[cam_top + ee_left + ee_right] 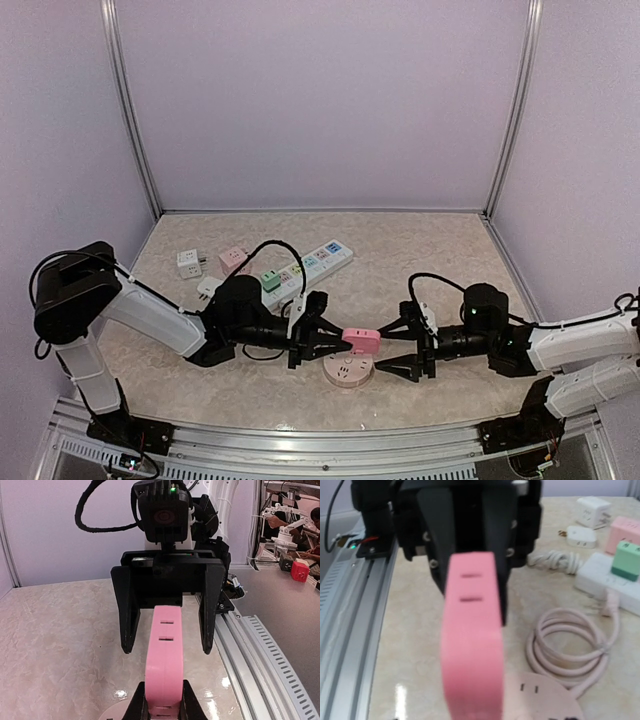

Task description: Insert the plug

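The pink plug is a flat rounded block with slots, held level well above the table. My left gripper is shut on its left end; in the left wrist view my fingers pinch the plug on both sides. My right gripper faces it from the right and is open. Its two black fingers stand apart on either side of the plug's far end without touching it. A round pink socket lies on the table right under the plug. The right wrist view shows the plug close up, with that gripper's own fingers hidden.
A white power strip with a green adapter lies behind the left arm. Loose pink and white adapters sit at the back left. A coiled pale cable lies beside the round socket. An aluminium rail runs along the near edge.
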